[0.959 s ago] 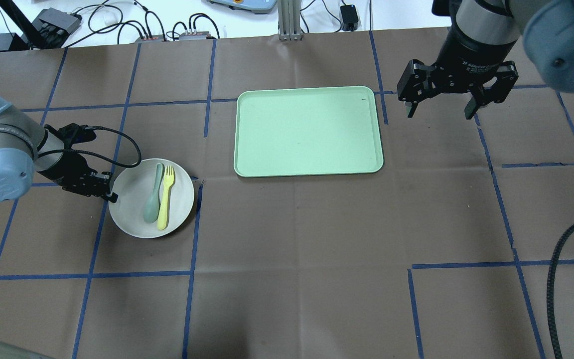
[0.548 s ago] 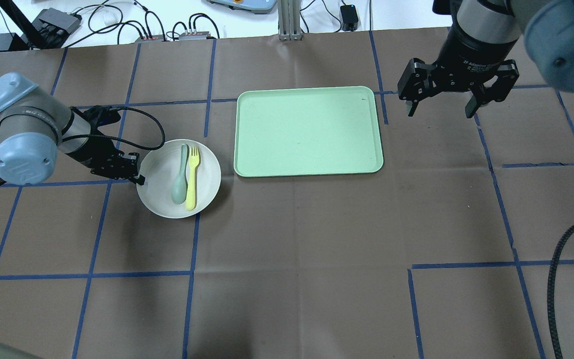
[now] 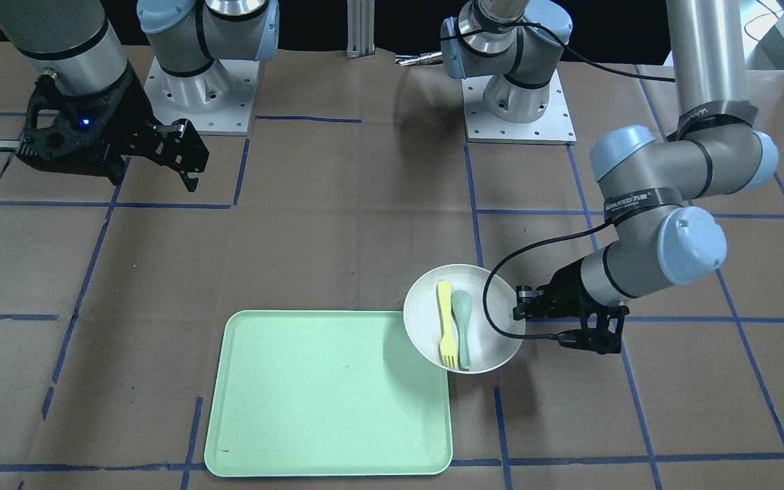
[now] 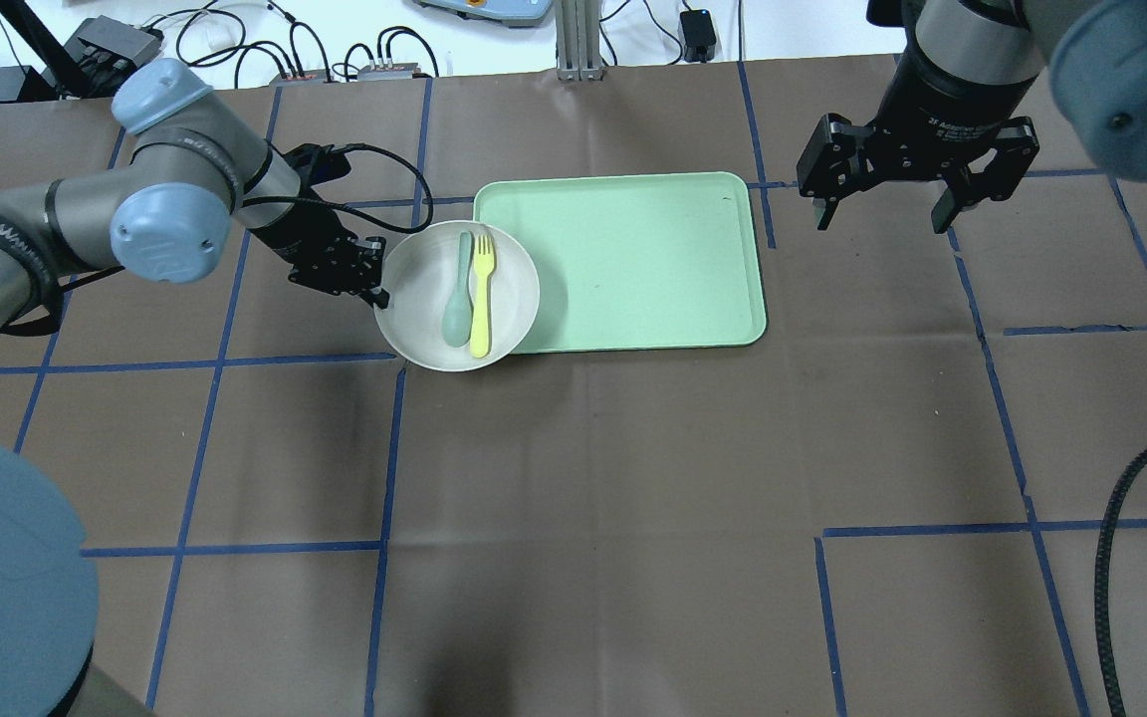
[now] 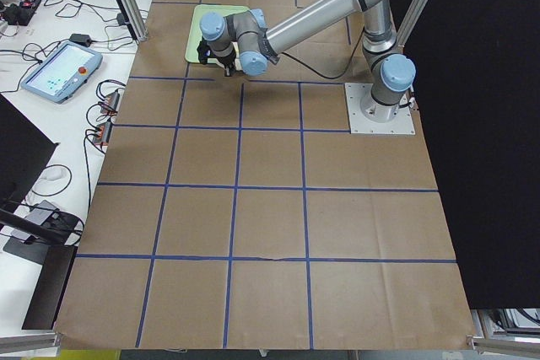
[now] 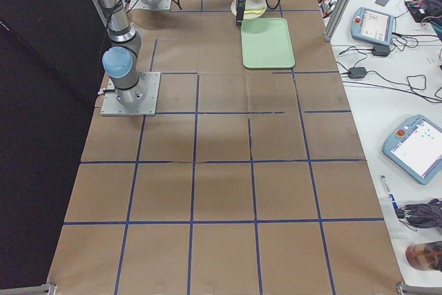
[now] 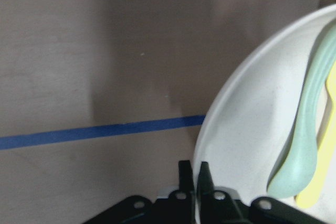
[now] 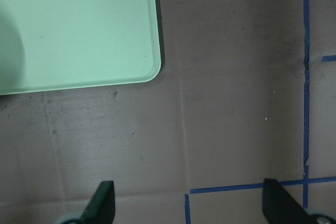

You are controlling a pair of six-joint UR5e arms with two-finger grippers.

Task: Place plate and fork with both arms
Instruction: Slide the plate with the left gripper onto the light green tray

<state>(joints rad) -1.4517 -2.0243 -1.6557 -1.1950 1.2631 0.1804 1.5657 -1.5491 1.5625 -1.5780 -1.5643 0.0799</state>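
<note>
Plate (image 4: 414, 289), round matte off-white, yellow plastic fork (image 4: 481, 299) inside, I see rim-clamped by left gripper (image 4: 379, 296); right gripper (image 4: 879, 221), labelled "2F Adaptive", fingers spread.

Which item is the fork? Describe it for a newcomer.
Find the pale green tray; a round off-white plate overlaps its left edge in the overhead view. Two utensils lie side by side in it: the fork is the yellow one with tines, nearer the tray, not the grey-green spoon.
</note>
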